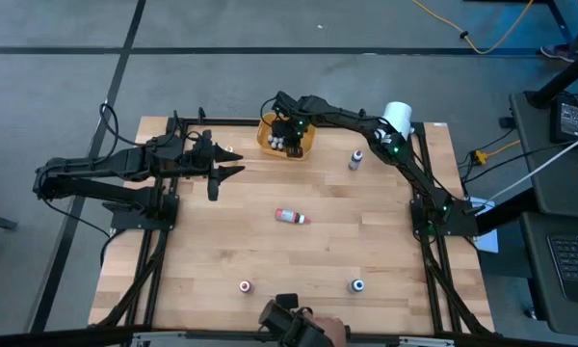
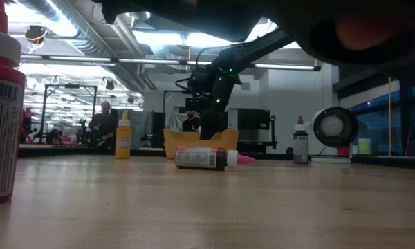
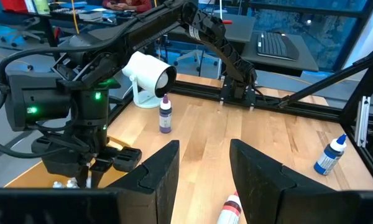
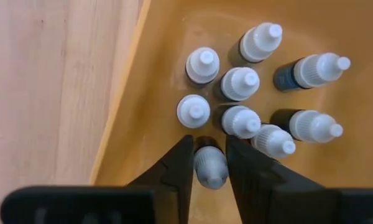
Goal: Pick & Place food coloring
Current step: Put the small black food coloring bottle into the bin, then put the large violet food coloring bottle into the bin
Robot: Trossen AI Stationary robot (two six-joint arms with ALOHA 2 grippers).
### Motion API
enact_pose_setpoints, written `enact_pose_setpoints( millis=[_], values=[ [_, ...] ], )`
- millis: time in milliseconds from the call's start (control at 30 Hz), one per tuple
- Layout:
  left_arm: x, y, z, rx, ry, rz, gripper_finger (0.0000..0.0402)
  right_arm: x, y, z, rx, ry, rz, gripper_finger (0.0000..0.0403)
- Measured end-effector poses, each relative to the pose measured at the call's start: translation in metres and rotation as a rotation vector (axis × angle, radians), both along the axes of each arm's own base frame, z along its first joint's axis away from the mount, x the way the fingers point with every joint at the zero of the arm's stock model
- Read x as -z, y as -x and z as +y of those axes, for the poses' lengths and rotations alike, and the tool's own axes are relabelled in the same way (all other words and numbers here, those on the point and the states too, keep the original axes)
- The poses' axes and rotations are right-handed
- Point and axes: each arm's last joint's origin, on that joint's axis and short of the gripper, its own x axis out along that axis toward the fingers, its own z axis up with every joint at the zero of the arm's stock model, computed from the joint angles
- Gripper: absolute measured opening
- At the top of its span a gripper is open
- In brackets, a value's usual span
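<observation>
An orange bowl point(image 1: 306, 146) at the table's far edge holds several tiny food coloring bottles point(image 4: 239, 84) with white tops, standing close together. My right gripper point(image 4: 210, 155) reaches down into the bowl point(image 4: 143, 112), part open around a grey-topped bottle point(image 4: 210, 169). My left gripper point(image 3: 202, 168) hovers open at the table's far left point(image 1: 229, 164), nothing between its fingers. More bottles rest on the table: a pink one point(image 1: 291, 216) on its side, a purple-topped one point(image 1: 355, 159) upright. My right gripper has the grey-topped bottle's body, just under the cap point(image 4: 210, 180), between its two fingers, which come steeply from above. The bottle stands upright among the others in the bowl. Its foot is hidden, so whether it rests on the bowl's floor I cannot tell.
A big white cylinder point(image 1: 397, 118) lies at the far right corner. Near the front edge stand a red-topped bottle point(image 1: 245, 285) and a blue-topped one point(image 1: 357, 284). A yellow bottle point(image 2: 124, 136) stands at the far left. Bare wood lies around the pink bottle point(image 2: 204, 158).
</observation>
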Motion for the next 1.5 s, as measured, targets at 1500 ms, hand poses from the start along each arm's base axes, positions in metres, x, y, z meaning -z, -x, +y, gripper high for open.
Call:
enact_pose_setpoints(
  millis=[1500],
  values=[
    [0.000,0.000,0.000,0.000,0.000,0.000,0.0139,-0.117,0.058,0.021,0.069,-0.284,-0.007,0.0057]
  ],
)
